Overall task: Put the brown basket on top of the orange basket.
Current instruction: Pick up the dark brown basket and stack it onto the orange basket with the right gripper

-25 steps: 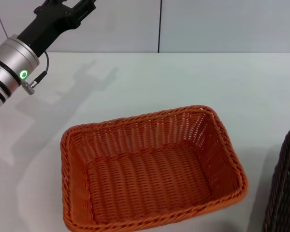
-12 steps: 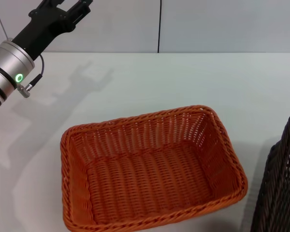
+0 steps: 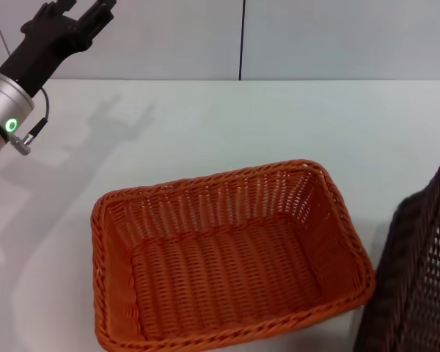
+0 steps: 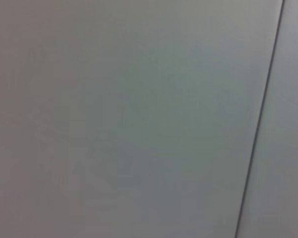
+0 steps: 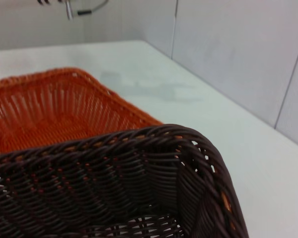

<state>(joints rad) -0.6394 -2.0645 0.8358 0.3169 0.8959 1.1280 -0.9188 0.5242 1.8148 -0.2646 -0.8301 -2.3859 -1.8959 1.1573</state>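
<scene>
The orange basket sits flat on the white table, mouth up and empty, its long side slanted a little across the head view, so it is ready to take another basket of like shape into or onto it. The brown basket shows only at the lower right edge of the head view, tilted with one sloping wall toward the orange one; that tilt and its place at the right suggest the right arm carries it, though neither that arm nor its gripper appears anywhere, so I cannot tell how it is gripped. In the right wrist view its braided rim fills the near field with the orange rim just beyond, the two close but apart. The left gripper is raised at the far left, well clear of both baskets, near the back wall; its fingers are wide apart and hold nothing, and its wrist camera sees only wall. I judge the carry is midway: the brown basket has yet to come level over the orange one. Room is generous to the left and behind; the tight spot is the orange basket's right rim, which the lower edge of the tilted brown basket could catch and push.
</scene>
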